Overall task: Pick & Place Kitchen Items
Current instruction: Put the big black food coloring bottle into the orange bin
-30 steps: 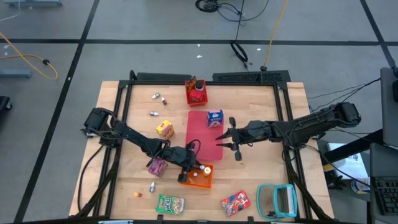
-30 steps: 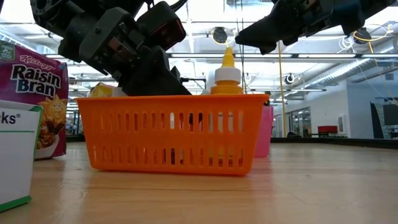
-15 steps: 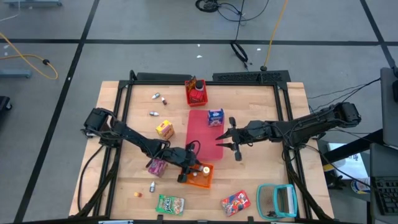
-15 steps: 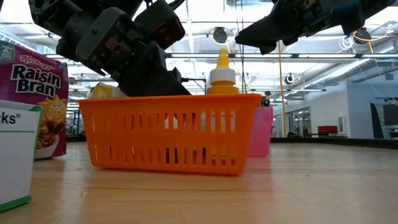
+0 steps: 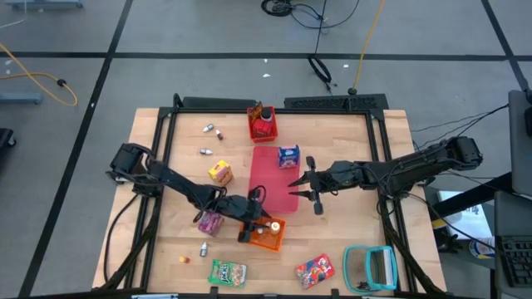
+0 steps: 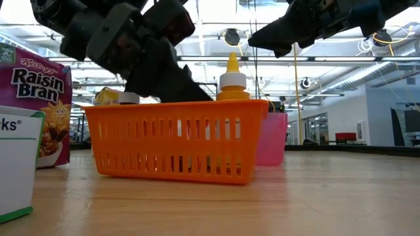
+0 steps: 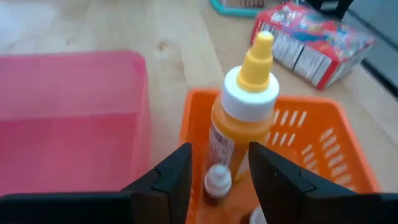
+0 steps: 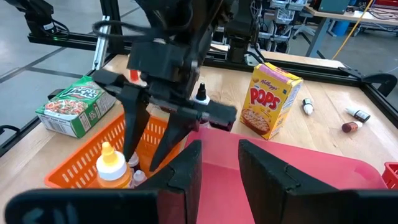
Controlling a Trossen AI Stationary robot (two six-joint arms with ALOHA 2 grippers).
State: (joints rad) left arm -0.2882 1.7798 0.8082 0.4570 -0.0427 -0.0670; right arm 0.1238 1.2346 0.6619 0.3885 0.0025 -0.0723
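My left gripper [image 5: 249,226] is open and reaches down into the orange basket [image 5: 268,236], at its end near the pink-purple Raisin Bran carton [image 5: 209,222]. In the left wrist view its fingers stand on either side of a small white-capped bottle [image 7: 217,180]. Beside that bottle an upright yellow mustard bottle [image 7: 244,118] stands on the basket's floor. My right gripper [image 5: 299,186] hovers open over the flat red mat's [image 5: 268,176] right edge. A yellow Pops carton [image 5: 219,172] and a blue carton [image 5: 288,155] stand on the table. My left gripper comes from above, slanting down into the orange basket's left end [image 6: 115,111]. The basket wall hides its fingertips in the low view. Whether they touch the wall or the small bottle cannot be told.
A green packet [image 5: 227,272], a red packet [image 5: 314,268] and a teal-framed object [image 5: 371,267] lie along the near edge. A red bin [image 5: 263,124] with jars sits at the far side. Tiny bottles [image 5: 204,152] are scattered on the left.
The orange basket has turned a little on the table, its right end swinging away from the low camera. The mustard bottle in it has shifted toward the table's left. My left gripper has lifted and tipped slightly above the basket. The right arm has kept still.
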